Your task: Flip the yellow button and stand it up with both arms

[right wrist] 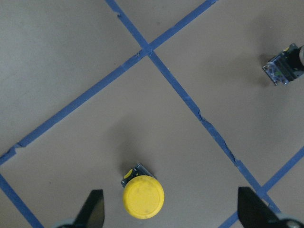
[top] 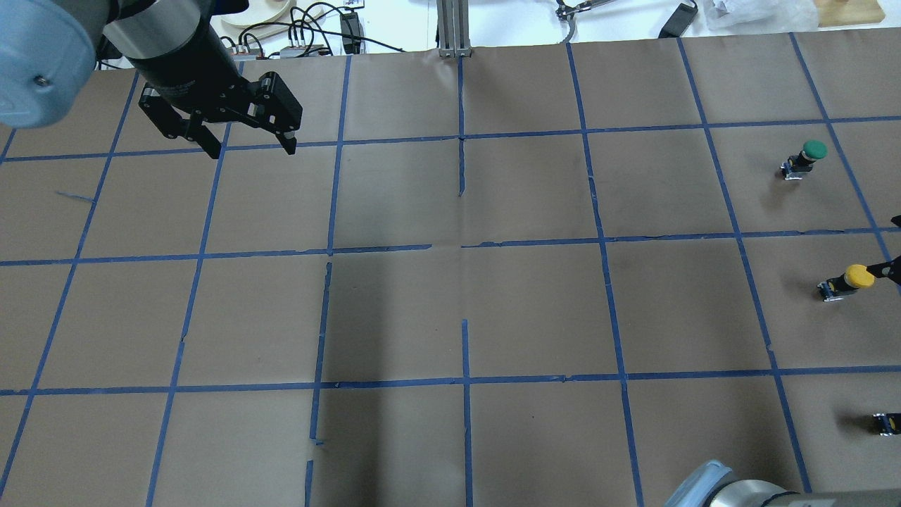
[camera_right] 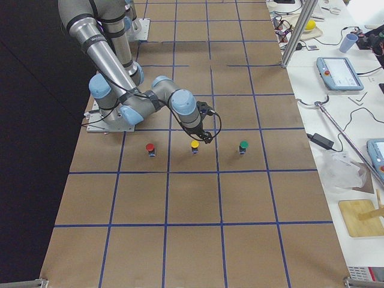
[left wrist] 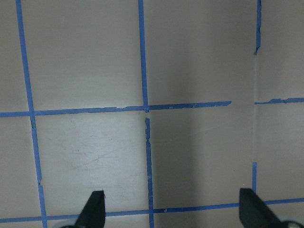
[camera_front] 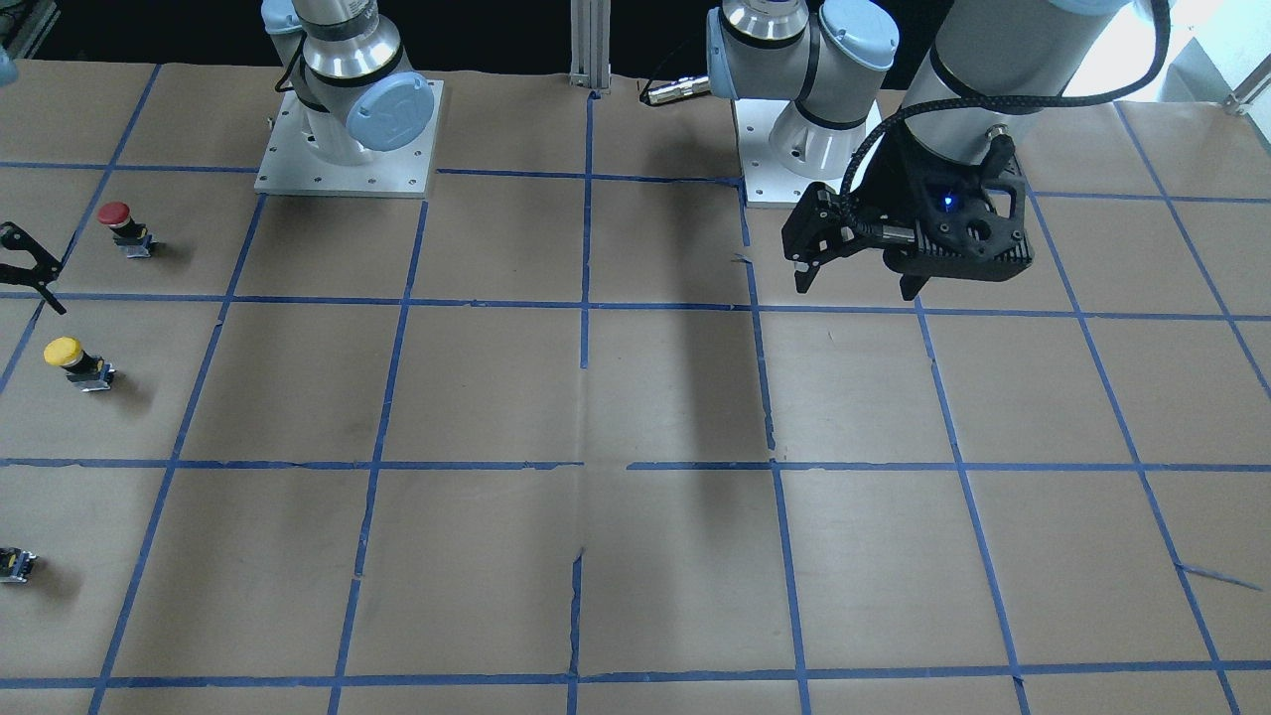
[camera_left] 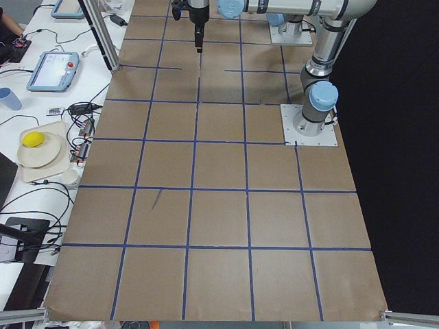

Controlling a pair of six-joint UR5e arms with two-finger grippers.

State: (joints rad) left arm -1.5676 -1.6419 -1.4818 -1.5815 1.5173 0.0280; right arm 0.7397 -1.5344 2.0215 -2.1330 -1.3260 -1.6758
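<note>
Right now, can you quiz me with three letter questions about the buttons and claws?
1. Which button is in the middle of the row? A red B green C yellow button
2. How many buttons stand on the table? A two B three C five
3. The left claw is: A open and empty B squeezing a button C shut tight

C: yellow sits between the red button and the green button. B: the right-side view shows three caps. A: its fingertips are wide apart, nothing between.
</note>
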